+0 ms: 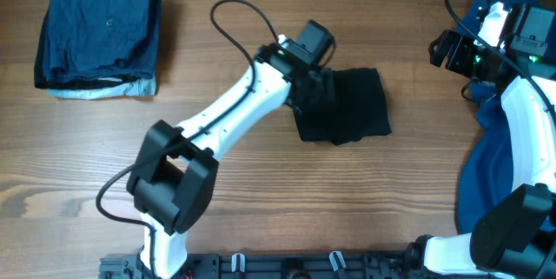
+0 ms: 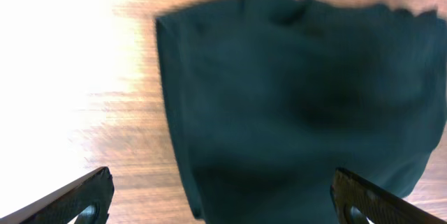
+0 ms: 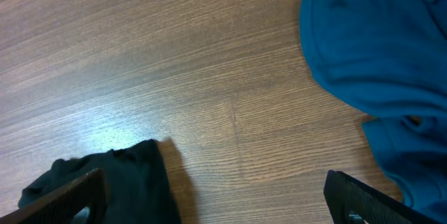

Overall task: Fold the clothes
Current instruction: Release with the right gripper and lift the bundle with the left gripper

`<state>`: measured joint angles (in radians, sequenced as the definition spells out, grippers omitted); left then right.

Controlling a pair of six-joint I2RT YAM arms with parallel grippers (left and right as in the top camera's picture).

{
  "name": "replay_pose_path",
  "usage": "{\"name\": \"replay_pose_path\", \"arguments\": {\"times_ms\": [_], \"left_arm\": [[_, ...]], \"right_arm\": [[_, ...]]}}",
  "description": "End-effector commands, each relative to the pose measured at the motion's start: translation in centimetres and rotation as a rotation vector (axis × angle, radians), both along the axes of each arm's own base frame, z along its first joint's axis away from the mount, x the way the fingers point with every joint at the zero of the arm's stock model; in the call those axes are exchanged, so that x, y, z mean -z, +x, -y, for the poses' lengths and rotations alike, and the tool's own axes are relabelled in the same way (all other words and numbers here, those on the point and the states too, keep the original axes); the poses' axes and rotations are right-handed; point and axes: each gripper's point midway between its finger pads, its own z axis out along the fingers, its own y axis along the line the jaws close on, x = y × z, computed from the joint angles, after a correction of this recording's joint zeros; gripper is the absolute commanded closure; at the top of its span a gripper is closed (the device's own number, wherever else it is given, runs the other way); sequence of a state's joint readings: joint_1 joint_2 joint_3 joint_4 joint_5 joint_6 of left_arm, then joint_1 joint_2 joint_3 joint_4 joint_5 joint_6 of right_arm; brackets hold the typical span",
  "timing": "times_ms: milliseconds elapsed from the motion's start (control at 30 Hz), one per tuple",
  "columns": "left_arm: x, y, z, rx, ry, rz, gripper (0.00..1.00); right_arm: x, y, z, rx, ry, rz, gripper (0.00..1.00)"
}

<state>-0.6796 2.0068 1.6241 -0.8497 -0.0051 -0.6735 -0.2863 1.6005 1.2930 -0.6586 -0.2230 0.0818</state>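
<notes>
A black garment [image 1: 352,105] lies folded into a small rectangle at the table's middle. My left gripper [image 1: 311,83] hovers over its left part. In the left wrist view the black cloth [image 2: 300,91] covers the middle and right of the frame. The left gripper [image 2: 223,203] stands open there, its fingers [image 2: 77,199] wide apart and holding nothing. My right gripper [image 1: 440,51] is at the far right, open and apart from the cloth. In the right wrist view that gripper [image 3: 216,199] has bare wood between its fingers. The black garment [image 3: 119,182] lies lower left, a bright blue shirt [image 3: 377,42] upper right.
A folded stack of navy garments [image 1: 97,36] sits at the back left on a pale layer. The blue shirt [image 1: 491,166] is heaped along the right edge under the right arm. A black cable [image 1: 239,18] loops behind the left arm.
</notes>
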Motion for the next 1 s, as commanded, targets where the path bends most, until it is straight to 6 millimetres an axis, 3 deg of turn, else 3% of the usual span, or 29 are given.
{"name": "replay_pose_path", "arguments": {"times_ms": [0, 267, 667, 967], "left_arm": [[2.6, -1.1, 0.6, -0.01, 0.079, -0.017, 0.0], [5.6, -1.4, 0.1, -0.017, 0.126, -0.072, 0.0], [12.0, -2.8, -0.4, -0.055, 0.181, -0.199, 0.0], [12.4, -3.8, -0.1, -0.044, 0.164, -0.256, 0.1]], "right_arm": [[0.1, 0.0, 0.3, 0.01, -0.017, -0.006, 0.0], [0.1, 0.0, 0.3, 0.009, -0.017, -0.006, 0.0], [0.1, 0.0, 0.3, 0.01, -0.017, -0.006, 0.0], [0.1, 0.0, 0.3, 0.01, -0.017, -0.006, 0.0]]}}
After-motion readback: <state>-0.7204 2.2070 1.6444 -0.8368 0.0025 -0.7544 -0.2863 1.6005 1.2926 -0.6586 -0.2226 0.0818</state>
